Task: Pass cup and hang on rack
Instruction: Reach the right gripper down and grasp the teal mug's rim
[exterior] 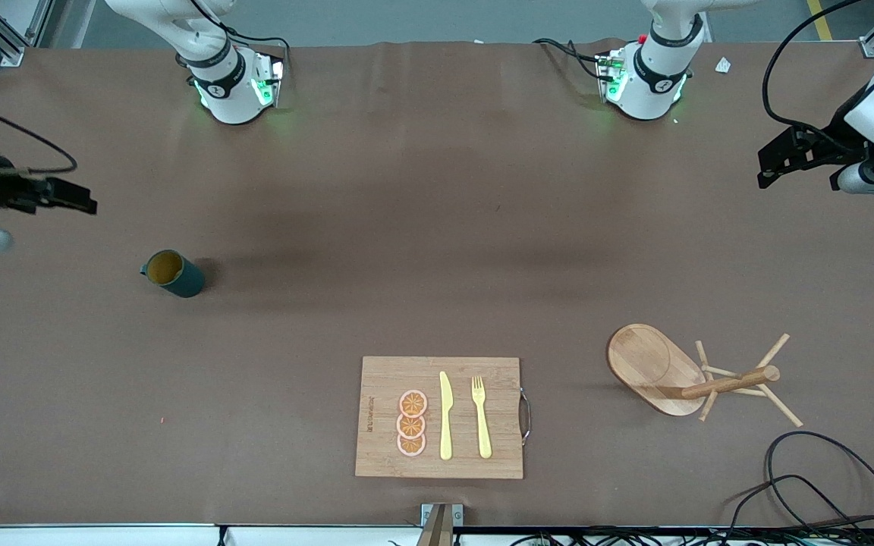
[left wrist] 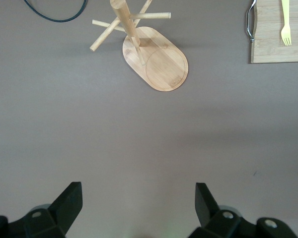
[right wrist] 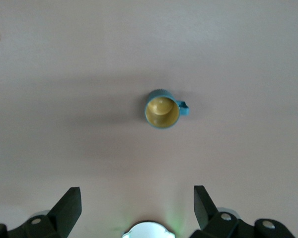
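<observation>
The dark teal cup (exterior: 172, 274) stands upright on the table toward the right arm's end, its yellowish inside showing; it also shows in the right wrist view (right wrist: 162, 109). My right gripper (exterior: 80, 199) hangs open and empty in the air at that end of the table, apart from the cup; its jaws stand wide in the right wrist view (right wrist: 137, 198). The bamboo rack (exterior: 725, 383) stands upright toward the left arm's end and also shows in the left wrist view (left wrist: 161, 62). My left gripper (exterior: 769, 171) hangs open and empty at that end, its jaws wide in the left wrist view (left wrist: 139, 198).
A rectangular wooden cutting board (exterior: 380, 379) lies near the front edge at mid-table, with orange slices (exterior: 411, 423), a yellow knife (exterior: 445, 415) and a yellow fork (exterior: 481, 417) on it. Black cables (exterior: 824, 485) lie near the front corner by the rack.
</observation>
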`<state>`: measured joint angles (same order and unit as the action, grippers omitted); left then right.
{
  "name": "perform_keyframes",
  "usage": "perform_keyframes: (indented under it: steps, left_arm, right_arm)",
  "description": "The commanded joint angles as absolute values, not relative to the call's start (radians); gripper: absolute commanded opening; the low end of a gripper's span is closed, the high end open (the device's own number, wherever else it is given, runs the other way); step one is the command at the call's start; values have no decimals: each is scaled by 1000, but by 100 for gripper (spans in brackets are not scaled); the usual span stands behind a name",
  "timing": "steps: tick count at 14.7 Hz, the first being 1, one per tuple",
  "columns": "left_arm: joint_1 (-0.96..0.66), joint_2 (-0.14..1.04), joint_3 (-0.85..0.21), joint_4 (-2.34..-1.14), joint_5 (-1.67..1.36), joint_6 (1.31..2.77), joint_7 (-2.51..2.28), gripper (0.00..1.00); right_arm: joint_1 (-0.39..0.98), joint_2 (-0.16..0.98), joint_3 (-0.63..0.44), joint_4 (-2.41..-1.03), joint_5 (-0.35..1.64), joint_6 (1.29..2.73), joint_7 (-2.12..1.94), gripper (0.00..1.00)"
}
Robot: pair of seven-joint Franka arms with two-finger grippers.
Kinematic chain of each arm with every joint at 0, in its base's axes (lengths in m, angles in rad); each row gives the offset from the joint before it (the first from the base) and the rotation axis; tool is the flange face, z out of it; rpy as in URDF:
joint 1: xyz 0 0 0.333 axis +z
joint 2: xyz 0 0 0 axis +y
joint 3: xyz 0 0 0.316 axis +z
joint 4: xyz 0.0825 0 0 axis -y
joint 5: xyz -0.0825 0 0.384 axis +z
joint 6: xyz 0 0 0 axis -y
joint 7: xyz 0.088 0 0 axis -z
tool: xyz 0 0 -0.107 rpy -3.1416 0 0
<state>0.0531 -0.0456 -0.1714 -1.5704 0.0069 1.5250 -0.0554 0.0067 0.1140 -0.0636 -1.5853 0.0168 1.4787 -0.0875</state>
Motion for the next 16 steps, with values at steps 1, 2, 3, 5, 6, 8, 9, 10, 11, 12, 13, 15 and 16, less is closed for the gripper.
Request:
perform_keyframes:
  steps: [1, 2, 3, 5, 6, 8, 9, 10, 11, 12, 13, 15, 16]
  left_arm:
    - [58, -40, -176, -1552, 11, 1509, -40, 100]
    - [58, -38, -176, -1552, 11, 1509, -40, 100]
    - [58, -37, -176, -1552, 11, 1511, -40, 100]
    - [57, -37, -176, -1552, 11, 1511, -40, 100]
    - [57, -38, -176, -1552, 11, 1511, -40, 100]
    - [57, -37, -176, -1552, 11, 1511, -40, 100]
    - [57, -37, -176, -1552, 12, 1511, -40, 100]
    - [57, -37, -176, -1552, 11, 1512, -40, 100]
    - [57, -37, -176, -1552, 11, 1513, -40, 100]
    - [57, -37, -176, -1552, 11, 1513, -40, 100]
    - [57, -37, -176, -1552, 11, 1514, -40, 100]
    - [54, -34, -176, -1552, 12, 1516, -40, 100]
    - [54, -29, -176, -1551, 12, 1516, -40, 100]
  right_arm:
    - [-35, 129, -55, -1716, 23, 1619, -251, 100]
    - [-38, 130, -55, -1789, 23, 1688, -296, 100]
    - [-37, 130, -55, -1863, 23, 1760, -354, 100]
    - [-47, 130, -55, -1998, 23, 1934, -531, 100]
    - [-66, 135, -55, -2041, 23, 1998, -604, 100]
    - [-86, 175, -55, -2075, 23, 2057, -696, 100]
    - [-100, 208, -55, -2075, 23, 2075, -725, 100]
    - [-106, 233, -55, -2075, 23, 2113, -756, 100]
    - [-110, 257, -55, -2075, 23, 2144, -793, 100]
    - [-124, 285, -55, -2075, 23, 2170, -819, 100]
    - [-133, 301, -54, -2075, 25, 2190, -825, 100]
    - [-133, 317, -54, -2080, 25, 2200, -827, 97]
    - [-132, 324, -54, -2079, 25, 2201, -827, 95]
